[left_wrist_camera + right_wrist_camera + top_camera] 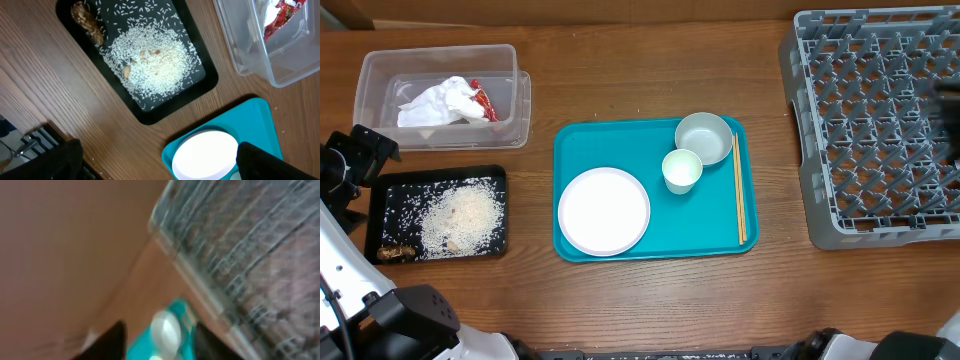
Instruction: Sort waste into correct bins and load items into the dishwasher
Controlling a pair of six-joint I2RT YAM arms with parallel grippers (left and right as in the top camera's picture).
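The clear tub [440,95] at the back left holds a crumpled white napkin [438,103] and a red-and-white wrapper [484,103]. The black tray [438,213] holds white rice and brown scraps [397,253]; it also shows in the left wrist view [145,60]. A white plate [604,210], small cup [682,170], pale bowl [704,137] and chopsticks [739,190] lie on the teal tray [580,140]. The grey rack [875,125] stands at the right. My left gripper [365,150] [157,165] is open and empty beside the black tray. My right gripper [157,340] is open and empty; its view is blurred.
The brown wooden table [650,300] runs under everything. The tub's rim also shows in the left wrist view [260,55]. The right arm is a dark blur at the right edge, over the rack [948,95].
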